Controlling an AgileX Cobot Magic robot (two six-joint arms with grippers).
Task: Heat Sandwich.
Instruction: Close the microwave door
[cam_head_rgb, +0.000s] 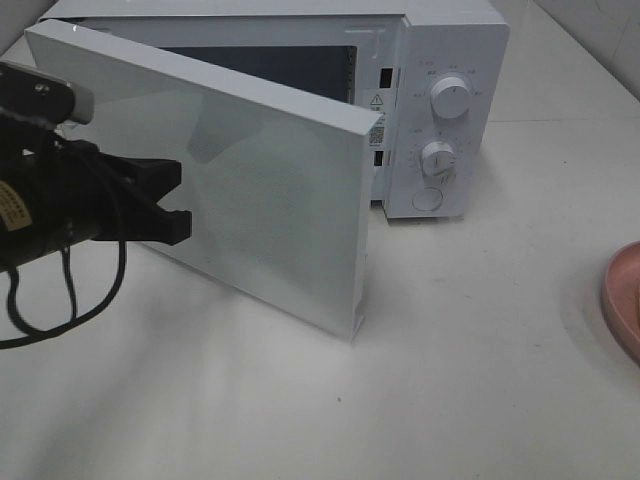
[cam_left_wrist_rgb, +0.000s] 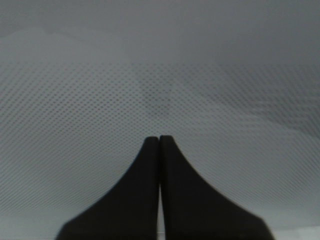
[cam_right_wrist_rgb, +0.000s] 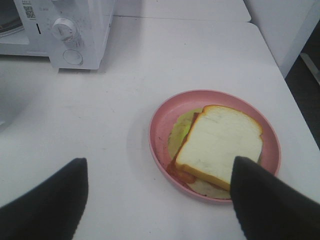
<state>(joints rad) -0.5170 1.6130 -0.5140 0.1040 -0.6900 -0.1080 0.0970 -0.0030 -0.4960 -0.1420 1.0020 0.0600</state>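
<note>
Sandwich (cam_right_wrist_rgb: 219, 145) lay on the pink plate (cam_right_wrist_rgb: 162, 127) on the bench, just ahead of my spread right hand (cam_right_wrist_rgb: 159, 200) (the nearer one), while my left hand (cam_left_wrist_rgb: 159, 141), pressed together, faced the microwave door (cam_head_rgb: 270, 190).

White tabletop, evenly lit.
You see a white table (cam_head_rgb: 480, 380), a pale wall (cam_head_rgb: 600, 30), and dark floor (cam_right_wrist_rgb: 310, 75).

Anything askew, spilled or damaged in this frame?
Nothing spilled or damaged. The sandwich sits on the pink plate with green filling sticking out past the bread on one side. The microwave door stands open, as the task needs.
</note>
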